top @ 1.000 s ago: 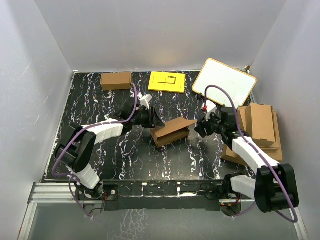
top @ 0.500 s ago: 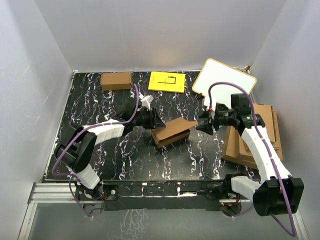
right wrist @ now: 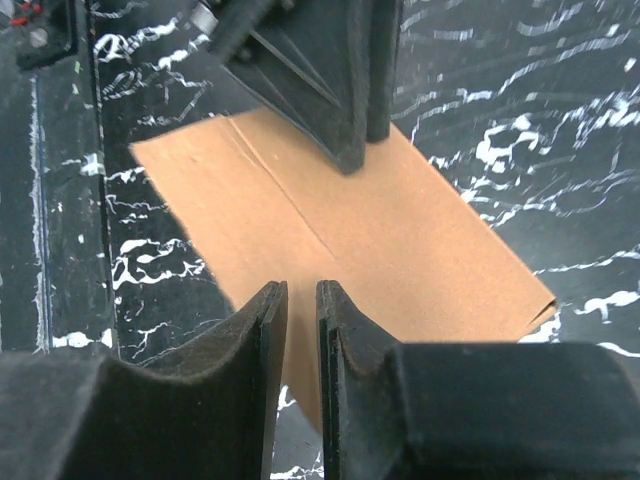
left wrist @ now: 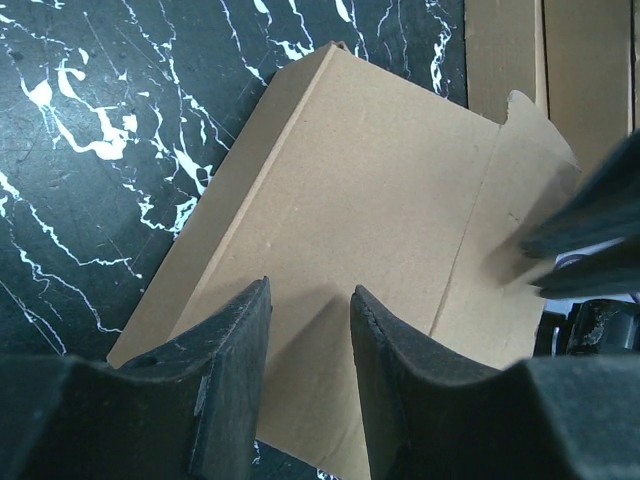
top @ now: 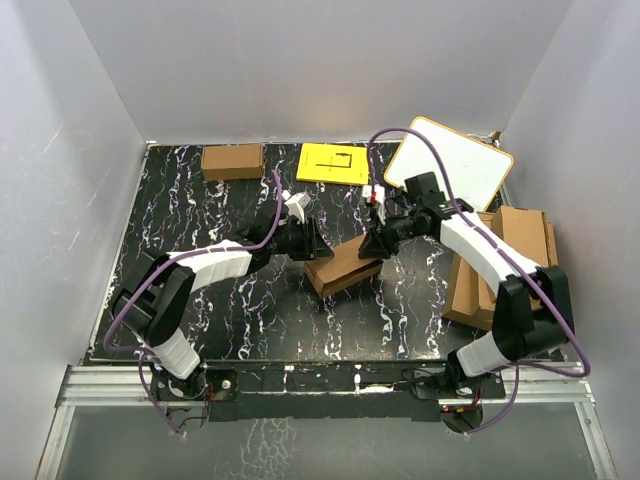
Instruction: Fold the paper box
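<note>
Brown cardboard sits at the middle of the scene: the paper box (top: 343,264) lies near the centre of the black, white-veined worktop (top: 180,200). It is low and oblong, and its long axis runs from about 8 o'clock to 2 o'clock in the top view. Its top panel is plain and has a crease across it.

The left gripper (top: 307,241) is at the box's 9 o'clock end. In the left wrist view its fingers (left wrist: 235,340) stand a moderate way apart over the top panel. Bare cardboard shows through the gap and nothing is pinched between them.

The right gripper (top: 377,242) is at the box's 3 o'clock end, over a raised flap. In the right wrist view its fingers (right wrist: 262,330) are almost together, with a narrow gap between them that shows cardboard and worktop. Whether an edge of cardboard is caught in that gap cannot be told. The other arm's fingers show at 12 o'clock in that view, touching the far side of the panel.

At 12 o'clock from the box, near the far edge, lies a yellow sheet (top: 333,163). A smaller brown carton (top: 232,161) is at 10 o'clock. A white board (top: 455,165) with a tan rim sits tilted at 2 o'clock. A pile of larger cardboard sheets (top: 515,255) is at 3 o'clock, by the right wall.
</note>
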Motion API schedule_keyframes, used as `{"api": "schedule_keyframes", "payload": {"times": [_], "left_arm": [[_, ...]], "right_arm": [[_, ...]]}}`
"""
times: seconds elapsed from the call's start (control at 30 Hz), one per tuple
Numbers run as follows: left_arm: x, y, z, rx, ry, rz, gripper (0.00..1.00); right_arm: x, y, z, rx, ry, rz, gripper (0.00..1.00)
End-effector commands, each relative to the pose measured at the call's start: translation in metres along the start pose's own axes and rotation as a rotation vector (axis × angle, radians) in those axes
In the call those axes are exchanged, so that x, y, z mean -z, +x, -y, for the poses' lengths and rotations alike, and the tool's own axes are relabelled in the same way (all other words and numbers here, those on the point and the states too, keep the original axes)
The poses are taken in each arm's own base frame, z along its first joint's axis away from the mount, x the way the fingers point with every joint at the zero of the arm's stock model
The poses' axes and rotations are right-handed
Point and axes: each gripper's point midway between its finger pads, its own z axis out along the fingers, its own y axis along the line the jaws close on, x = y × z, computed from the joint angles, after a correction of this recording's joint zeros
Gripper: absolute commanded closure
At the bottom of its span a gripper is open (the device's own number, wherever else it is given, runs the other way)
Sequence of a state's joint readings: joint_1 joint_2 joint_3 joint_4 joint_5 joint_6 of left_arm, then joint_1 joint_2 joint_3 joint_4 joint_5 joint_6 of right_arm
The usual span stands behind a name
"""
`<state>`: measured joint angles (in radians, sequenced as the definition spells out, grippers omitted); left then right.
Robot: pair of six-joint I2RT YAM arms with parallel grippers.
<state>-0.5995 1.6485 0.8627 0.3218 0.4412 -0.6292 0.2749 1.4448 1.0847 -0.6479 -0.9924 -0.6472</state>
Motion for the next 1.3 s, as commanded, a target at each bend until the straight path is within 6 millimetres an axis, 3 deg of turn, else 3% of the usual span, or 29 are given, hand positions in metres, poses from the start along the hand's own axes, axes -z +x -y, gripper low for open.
{"api": "schedule_keyframes", "payload": {"times": [0.0, 0.37, 0.47, 0.63, 0.73, 0.87, 0.97, 1.27], "left_arm": [[0.000, 0.006, -0.003, 0.004, -0.016, -0.008, 0.64], [0.000, 0.002, -0.001, 0.002, -0.014, -0.003, 0.66], [0.003, -0.001, 0.002, -0.005, -0.015, 0.004, 0.67], [0.011, -0.012, 0.013, -0.027, -0.004, 0.028, 0.65], [0.018, -0.016, 0.019, -0.038, -0.001, 0.040, 0.65], [0.023, -0.011, 0.025, -0.020, 0.026, 0.040, 0.66], [0.020, 0.003, 0.027, -0.005, 0.035, 0.020, 0.69], [0.010, 0.042, -0.001, 0.047, -0.050, -0.051, 0.74]], "right_arm": [[-0.015, 0.004, 0.013, -0.007, 0.018, -0.042, 0.79], [-0.030, 0.043, 0.022, -0.079, 0.009, -0.144, 0.82], [-0.028, 0.034, 0.015, -0.062, -0.035, -0.125, 0.81], [-0.018, -0.004, -0.006, 0.013, -0.126, -0.040, 0.70], [-0.018, -0.009, -0.009, 0.023, -0.143, -0.017, 0.67], [-0.029, 0.004, 0.002, -0.059, -0.129, -0.028, 0.67], [-0.038, 0.022, 0.015, -0.117, -0.104, -0.077, 0.72], [-0.048, 0.068, 0.029, -0.195, -0.043, -0.183, 0.80]]}}
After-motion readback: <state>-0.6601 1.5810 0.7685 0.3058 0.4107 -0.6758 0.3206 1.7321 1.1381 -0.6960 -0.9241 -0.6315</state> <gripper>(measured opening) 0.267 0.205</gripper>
